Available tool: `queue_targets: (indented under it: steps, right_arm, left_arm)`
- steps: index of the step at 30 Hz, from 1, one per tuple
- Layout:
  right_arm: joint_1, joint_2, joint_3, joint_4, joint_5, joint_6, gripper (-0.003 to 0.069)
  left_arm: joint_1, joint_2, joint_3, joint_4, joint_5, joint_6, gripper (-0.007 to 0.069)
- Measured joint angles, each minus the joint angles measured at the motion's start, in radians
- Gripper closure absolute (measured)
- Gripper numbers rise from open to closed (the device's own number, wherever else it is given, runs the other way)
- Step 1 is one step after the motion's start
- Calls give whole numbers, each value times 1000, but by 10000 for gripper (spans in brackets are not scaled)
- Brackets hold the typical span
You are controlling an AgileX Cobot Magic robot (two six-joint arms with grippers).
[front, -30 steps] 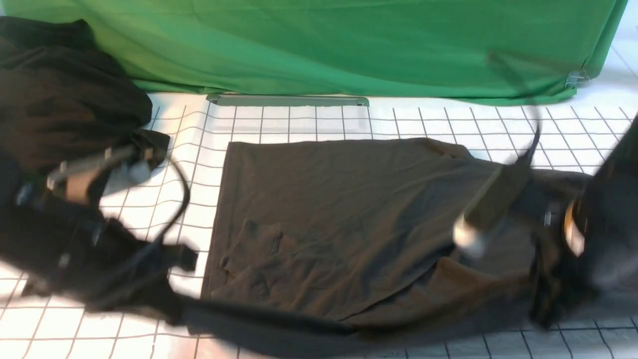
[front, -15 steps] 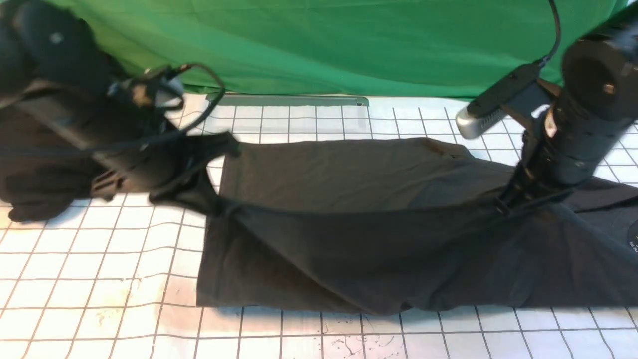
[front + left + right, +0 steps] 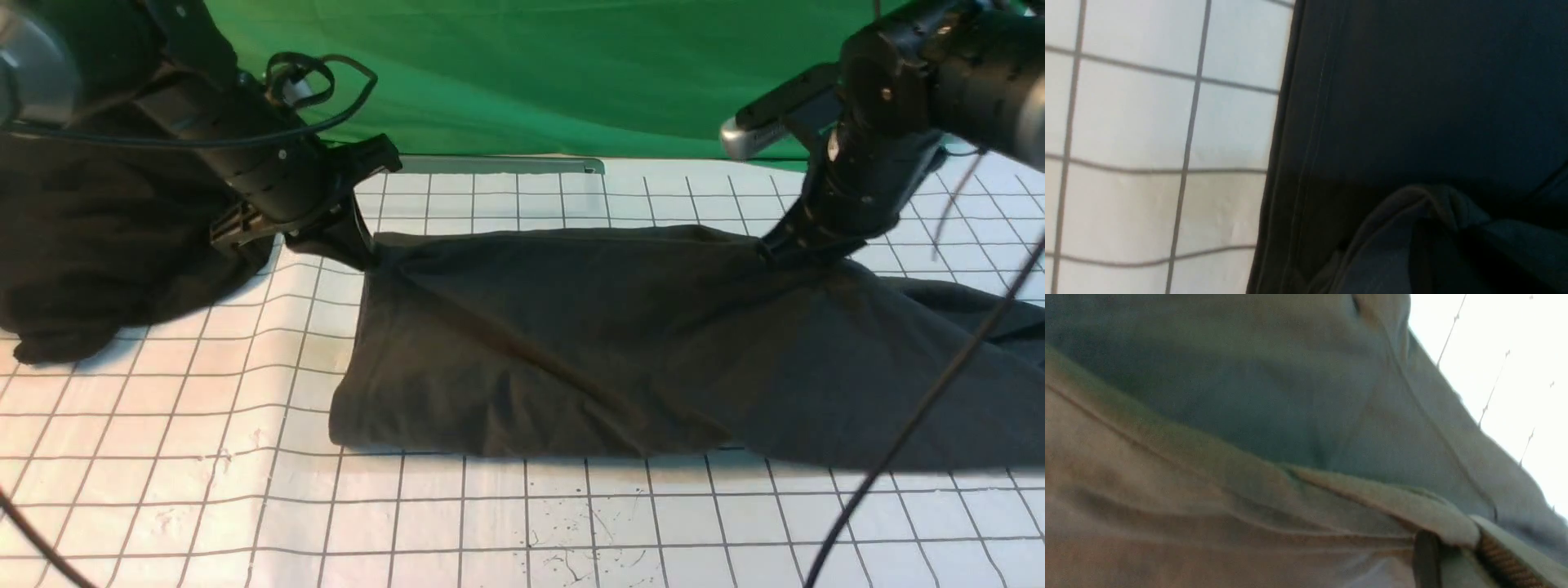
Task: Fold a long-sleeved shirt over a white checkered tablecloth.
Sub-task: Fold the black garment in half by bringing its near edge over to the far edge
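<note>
The left fingers (image 3: 357,238) and the right fingers (image 3: 785,242) are each clamped tight on the far edge of the long-sleeved shirt (image 3: 612,351), which lies doubled over across the middle of the white checkered tablecloth (image 3: 490,523), with a black fabric heap (image 3: 82,245) off to its left.
</note>
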Motion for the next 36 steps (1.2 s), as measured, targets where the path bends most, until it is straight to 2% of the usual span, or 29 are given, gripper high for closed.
queue_targets:
  steps: [9, 12, 19, 23, 27, 34, 36]
  right_arm:
    - [-13, 179, -226, -1, 0, -2, 630]
    - [-23, 238, -284, -6, -33, -12, 609]
    - [-26, 316, -299, -8, -146, -21, 480]
    - [-26, 339, -299, -14, -187, -21, 373]
    - [-26, 341, -299, -45, -214, 3, 314]
    - [-26, 306, -315, -123, -144, 55, 244]
    - [-28, 282, -331, -126, -110, 55, 223]
  left_arm:
    - [28, 103, -109, 7, -64, -18, 607]
    - [46, 130, -118, -3, -130, -20, 607]
    - [49, 193, -118, -5, -219, -20, 606]
    - [49, 220, -118, -7, -255, -20, 583]
    - [49, 236, -118, -4, -291, -20, 501]
    - [70, 211, -187, 3, -271, -9, 227]
    - [74, 201, -224, 4, -233, -3, 189]
